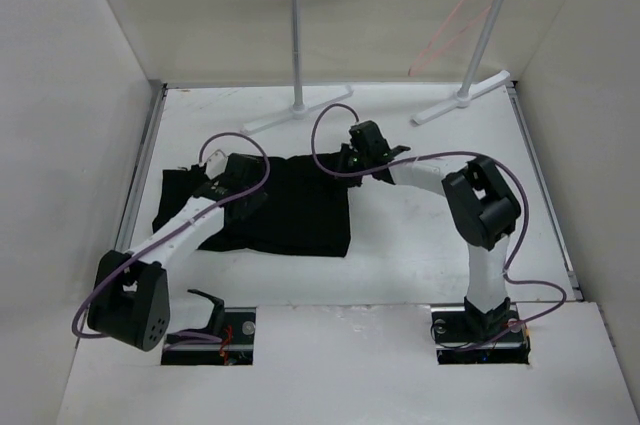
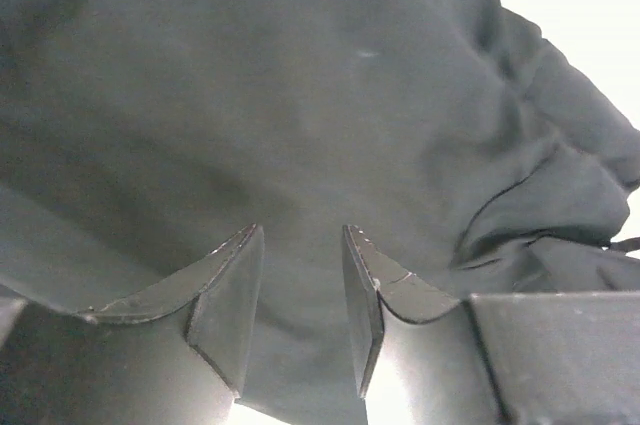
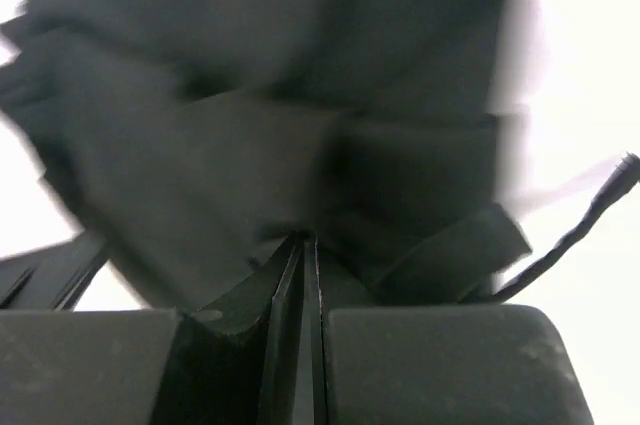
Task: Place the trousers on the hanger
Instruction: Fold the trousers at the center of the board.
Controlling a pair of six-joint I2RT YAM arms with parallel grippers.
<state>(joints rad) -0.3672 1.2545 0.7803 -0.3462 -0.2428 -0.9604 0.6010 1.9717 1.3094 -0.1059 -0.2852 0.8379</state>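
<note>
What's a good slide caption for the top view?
Black trousers lie on the table under the left gripper and right gripper; the hanger hangs on the rack behind.

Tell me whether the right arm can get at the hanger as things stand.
Probably not yet. The right gripper is shut above the trousers, and the hanger hangs high on the rack, at its right end. Nothing stands between them, but the reach looks long.

The left arm (image 1: 175, 230) and right arm (image 1: 485, 270) share white tubular links, bulky black joint housings and purple cables (image 1: 330, 110) looping alongside. The left hand (image 2: 302, 235) and right hand (image 3: 302, 240) are black, with wedge-shaped fingers (image 2: 225, 285) scuffed along their edges.
</note>
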